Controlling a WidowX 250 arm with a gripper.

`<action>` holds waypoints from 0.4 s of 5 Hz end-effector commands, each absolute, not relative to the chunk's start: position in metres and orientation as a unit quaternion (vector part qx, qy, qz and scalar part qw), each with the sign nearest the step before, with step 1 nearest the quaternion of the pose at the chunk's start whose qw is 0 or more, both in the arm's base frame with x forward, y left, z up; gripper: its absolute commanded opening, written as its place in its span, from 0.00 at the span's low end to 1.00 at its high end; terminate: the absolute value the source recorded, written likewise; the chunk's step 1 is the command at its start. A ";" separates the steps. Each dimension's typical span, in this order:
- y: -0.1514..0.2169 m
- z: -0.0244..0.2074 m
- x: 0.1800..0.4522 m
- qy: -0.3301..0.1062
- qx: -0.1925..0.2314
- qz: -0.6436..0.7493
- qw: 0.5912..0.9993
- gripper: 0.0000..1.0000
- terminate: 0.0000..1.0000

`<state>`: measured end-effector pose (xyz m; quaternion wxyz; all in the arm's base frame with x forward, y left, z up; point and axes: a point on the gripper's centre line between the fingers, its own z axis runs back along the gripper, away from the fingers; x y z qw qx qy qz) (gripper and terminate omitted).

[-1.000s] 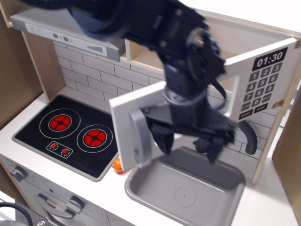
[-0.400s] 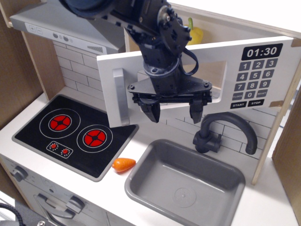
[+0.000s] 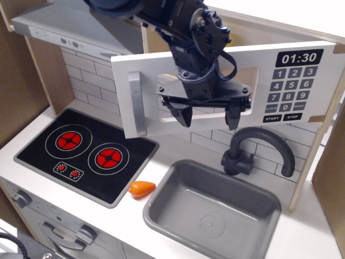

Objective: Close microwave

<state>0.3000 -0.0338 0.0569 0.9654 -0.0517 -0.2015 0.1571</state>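
The microwave (image 3: 226, 89) sits up above the counter, its wide grey door swung open in front of the wooden box — bar handle (image 3: 137, 102) at the left, keypad (image 3: 292, 81) at the right. My gripper (image 3: 207, 112) hangs right in front of the door's window, fingers spread wide and holding nothing. Below are the black tap (image 3: 253, 151) and the grey sink (image 3: 213, 210).

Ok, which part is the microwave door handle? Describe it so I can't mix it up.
Start from the microwave, the pale-wood box above the sink with the black keypad. Its light-grey door spreads leftward; the handle is the upright grey bar near the door's left edge, left of the end effector. The grey hood sits farther left, slanted, with buttons.
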 end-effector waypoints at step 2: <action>-0.020 0.072 0.330 -0.246 0.014 0.143 0.959 1.00 0.00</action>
